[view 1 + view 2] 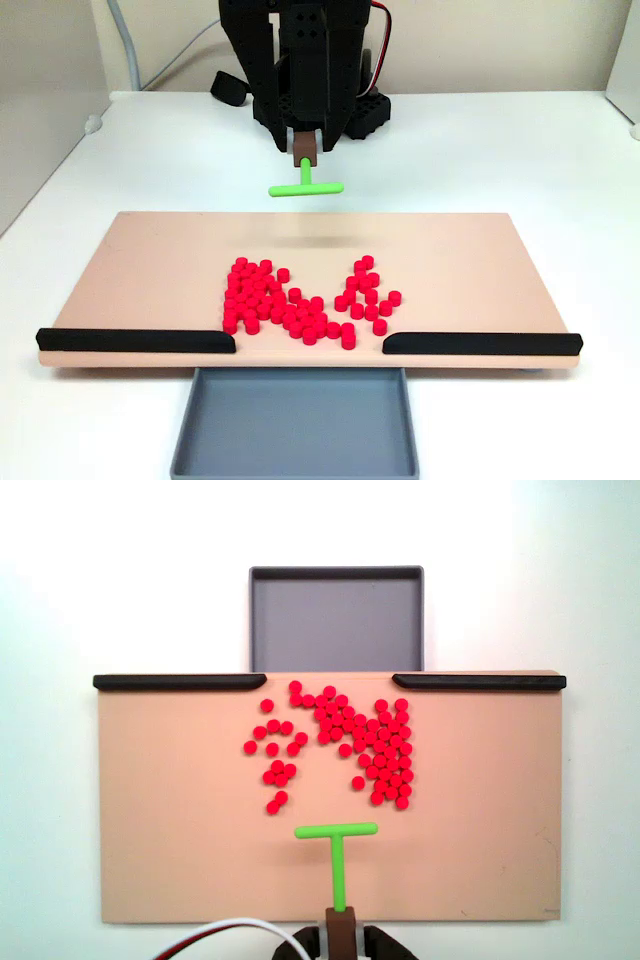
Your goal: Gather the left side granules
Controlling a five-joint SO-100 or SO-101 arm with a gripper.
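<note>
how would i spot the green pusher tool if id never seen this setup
Start at the tan board on the white table; red granules are scattered near its far edge by the grey tray. The green T-shaped pusher sticks out from the hand at the opposite edge. It is the one green thing, far larger than any pellet.

We see a smooth white tabletop spreading to every edge in the overhead view, evenly and softly lit, with only faint shadows. Behind it in a fixed view stands a plain cream wall. A pale grey cable curves down that wall at the left, and a flat grey panel fills the left edge.
</note>
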